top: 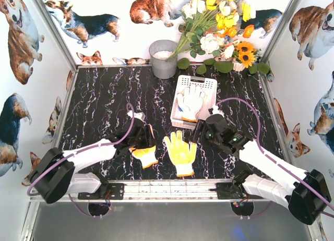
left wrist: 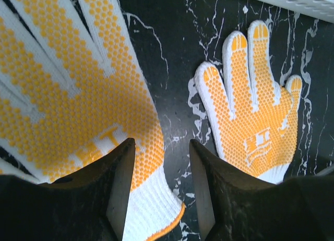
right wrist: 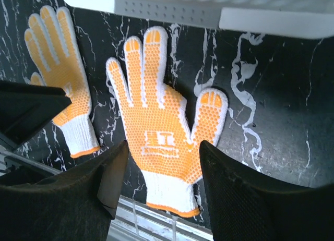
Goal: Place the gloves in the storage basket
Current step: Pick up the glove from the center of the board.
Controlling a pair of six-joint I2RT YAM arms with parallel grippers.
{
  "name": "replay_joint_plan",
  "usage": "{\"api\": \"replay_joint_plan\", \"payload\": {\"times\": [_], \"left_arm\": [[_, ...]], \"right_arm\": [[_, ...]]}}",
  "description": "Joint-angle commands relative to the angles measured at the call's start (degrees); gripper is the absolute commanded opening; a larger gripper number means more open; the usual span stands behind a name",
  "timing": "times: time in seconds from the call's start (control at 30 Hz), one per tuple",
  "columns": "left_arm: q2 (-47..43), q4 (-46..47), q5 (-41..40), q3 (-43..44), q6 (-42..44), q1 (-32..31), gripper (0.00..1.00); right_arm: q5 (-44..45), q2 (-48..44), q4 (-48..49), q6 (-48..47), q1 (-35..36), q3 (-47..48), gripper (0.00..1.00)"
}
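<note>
Gloves and storage basket, seen from above and from both wrists. The storage basket (top: 180, 82) stands on the dark marbled table (top: 99, 105), right of centre and towards the back. A white glove (top: 190, 100) already lies inside it; whether others lie beneath cannot be told. Two orange-dotted gloves lie flat on the table in front of the basket, palms up and cuffs towards the arms: the centre glove (top: 180, 152) and, just beside it, the left glove (top: 146, 156). The task is therefore judged partly done, with these two left to move.

The left gripper (top: 142, 142) is lowered over the left glove (left wrist: 68, 95). Its jaws stand partly apart, straddling the inner edge of the palm and cuff, with nothing visibly clamped. The right gripper (top: 206, 132) hangs near the basket's front right corner, angled down towards the centre glove (right wrist: 162, 131). It stands clear of the glove, jaws apart and empty. A grey bucket (top: 163, 58) and a bunch of flowers (top: 219, 27) stand at the back edge, well apart from the gloves.
</note>
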Motion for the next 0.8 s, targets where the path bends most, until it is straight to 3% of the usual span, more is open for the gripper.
{"api": "replay_joint_plan", "payload": {"times": [0.0, 0.4, 0.77], "left_arm": [[3.5, 4.7, -2.2, 3.0, 2.7, -0.9, 0.41], [9.3, 7.5, 1.5, 1.2, 9.7, -5.4, 0.36], [7.2, 11.8, 4.4, -4.1, 7.0, -14.2, 0.34]], "right_arm": [[-2.1, -1.7, -0.4, -0.1, -0.9, -1.2, 0.59], [-3.5, -1.9, -0.8, 2.5, -1.9, -5.0, 0.58], [-5.4, -2.1, -1.9, 4.5, -2.1, -8.1, 0.56]]}}
